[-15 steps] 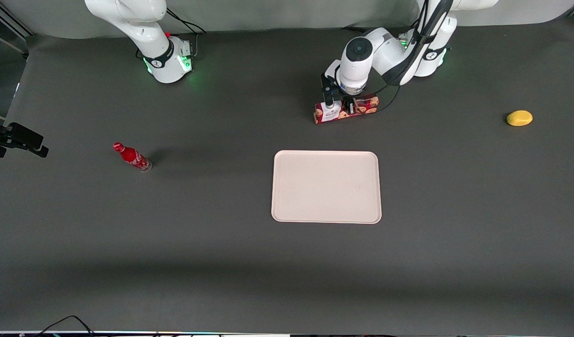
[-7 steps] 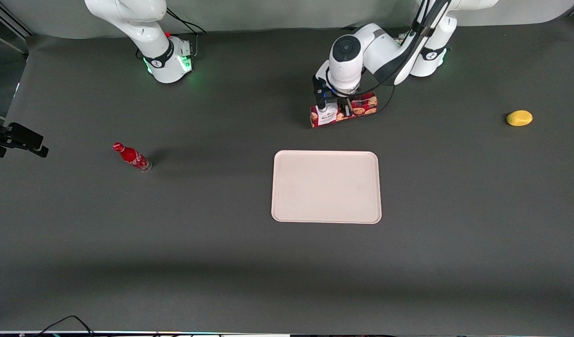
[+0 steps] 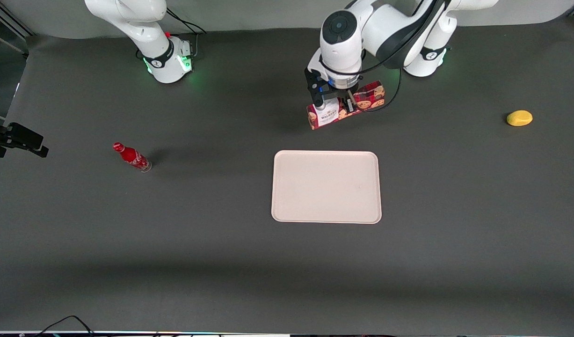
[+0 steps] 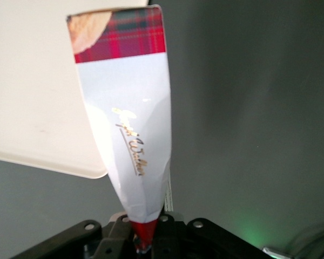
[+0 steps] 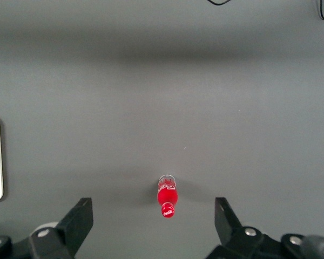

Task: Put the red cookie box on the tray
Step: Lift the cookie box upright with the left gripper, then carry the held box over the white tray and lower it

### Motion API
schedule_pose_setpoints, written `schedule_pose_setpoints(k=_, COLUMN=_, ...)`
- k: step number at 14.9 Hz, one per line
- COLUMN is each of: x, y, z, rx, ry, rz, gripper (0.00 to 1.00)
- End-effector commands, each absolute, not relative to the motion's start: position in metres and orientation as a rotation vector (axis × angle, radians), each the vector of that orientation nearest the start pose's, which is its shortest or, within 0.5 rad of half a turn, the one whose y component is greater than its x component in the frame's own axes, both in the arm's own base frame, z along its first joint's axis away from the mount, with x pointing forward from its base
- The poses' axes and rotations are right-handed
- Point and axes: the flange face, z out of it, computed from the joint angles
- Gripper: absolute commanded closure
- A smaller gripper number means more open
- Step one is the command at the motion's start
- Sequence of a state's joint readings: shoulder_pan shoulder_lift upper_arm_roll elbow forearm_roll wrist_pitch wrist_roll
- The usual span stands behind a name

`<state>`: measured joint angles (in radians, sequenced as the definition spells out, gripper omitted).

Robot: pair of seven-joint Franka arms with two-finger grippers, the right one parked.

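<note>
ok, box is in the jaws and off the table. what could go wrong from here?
1. The gripper holds the red cookie box near its middle, and the box is tilted. Either end could swing or slip during transport.
2. In the left wrist view the carton looks pinched in at the jaws, so it may deform and loosen.
3. The tray lies nearer the front camera. A tilted release could leave one end on its low rim.
</note>
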<state>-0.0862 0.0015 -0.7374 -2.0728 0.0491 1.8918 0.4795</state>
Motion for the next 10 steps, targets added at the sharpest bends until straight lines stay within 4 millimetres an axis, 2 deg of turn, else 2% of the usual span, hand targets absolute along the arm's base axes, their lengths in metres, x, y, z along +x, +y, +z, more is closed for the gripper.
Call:
schedule_pose_setpoints(k=1, x=0.385, y=-0.381, z=0.473, rx=-2.477, ry=1.806, rz=0.234, gripper=1.00)
schedule_pose_setpoints(k=3, x=0.394, y=-0.375, z=0.479, rx=-2.520, ry=1.759, rz=0.213, gripper=1.00)
schedule_pose_setpoints(k=6, x=0.405, y=-0.370, z=0.478, rx=-2.695, ry=1.533, rz=0.178, gripper=1.00)
schedule_pose_setpoints(k=10, x=0.435, y=-0.344, z=0.476, rx=-3.007, ry=0.923, rz=0.154, gripper=1.00)
